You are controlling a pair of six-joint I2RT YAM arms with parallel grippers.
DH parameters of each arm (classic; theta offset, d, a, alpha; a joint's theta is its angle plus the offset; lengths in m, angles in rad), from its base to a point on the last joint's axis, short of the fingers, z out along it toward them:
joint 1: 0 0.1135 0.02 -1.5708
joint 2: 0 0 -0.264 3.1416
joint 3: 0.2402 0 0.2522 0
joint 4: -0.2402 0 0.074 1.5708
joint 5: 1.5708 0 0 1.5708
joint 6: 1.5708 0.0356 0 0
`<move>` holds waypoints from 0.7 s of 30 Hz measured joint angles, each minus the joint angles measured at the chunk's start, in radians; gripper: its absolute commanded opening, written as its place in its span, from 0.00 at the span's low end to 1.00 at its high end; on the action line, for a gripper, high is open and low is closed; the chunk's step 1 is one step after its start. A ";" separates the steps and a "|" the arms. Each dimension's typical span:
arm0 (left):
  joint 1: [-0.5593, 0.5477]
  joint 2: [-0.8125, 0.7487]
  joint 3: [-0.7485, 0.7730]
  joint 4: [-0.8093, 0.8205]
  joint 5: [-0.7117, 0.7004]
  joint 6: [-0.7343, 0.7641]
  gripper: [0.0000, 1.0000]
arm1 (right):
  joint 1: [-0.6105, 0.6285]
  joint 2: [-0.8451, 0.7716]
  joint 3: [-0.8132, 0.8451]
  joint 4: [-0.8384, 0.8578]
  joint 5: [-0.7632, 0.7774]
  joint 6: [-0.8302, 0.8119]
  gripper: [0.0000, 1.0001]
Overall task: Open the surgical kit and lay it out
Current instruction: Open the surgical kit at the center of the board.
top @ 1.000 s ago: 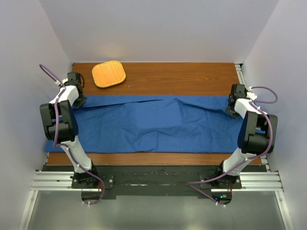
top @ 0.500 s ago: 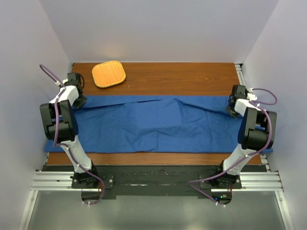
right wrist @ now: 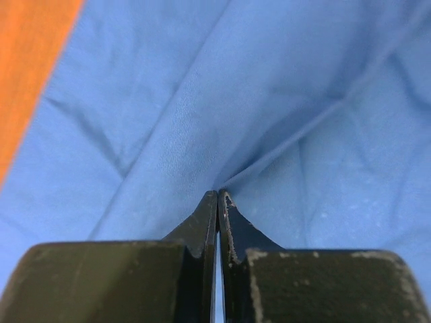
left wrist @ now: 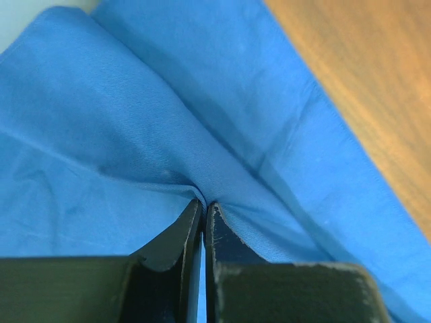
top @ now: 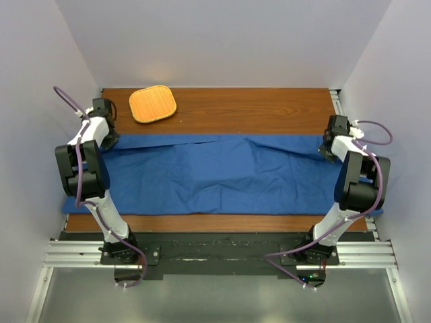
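Large blue cloth wrap [top: 215, 176] is pulling tauter than before, with left end effector [left wrist: 203, 210], nine o'clock, and newly closed right end effector [right wrist: 219, 198], three o'clock, both pinching its edge.

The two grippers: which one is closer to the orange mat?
The left gripper, pinching the blue cloth near the orange mat; the right gripper grips the opposite end.

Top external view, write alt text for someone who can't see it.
A large blue cloth wrap lies spread across a wooden table, its far edge pinched at either end by the left gripper and the right gripper. An orange mat sits on the bare wood beyond the cloth, far left.
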 measured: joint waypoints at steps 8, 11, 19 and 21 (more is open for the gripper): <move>0.020 -0.010 0.137 -0.090 -0.028 0.002 0.00 | 0.000 -0.137 0.067 -0.060 0.018 -0.016 0.00; 0.032 -0.029 0.201 -0.127 -0.030 0.001 0.00 | 0.000 -0.192 0.101 -0.088 0.023 -0.026 0.00; 0.098 -0.211 0.225 -0.223 0.005 -0.016 0.00 | -0.001 -0.430 0.119 -0.202 0.023 -0.059 0.00; 0.108 -0.261 0.211 -0.229 0.001 -0.017 0.00 | -0.001 -0.498 0.119 -0.220 0.033 -0.066 0.00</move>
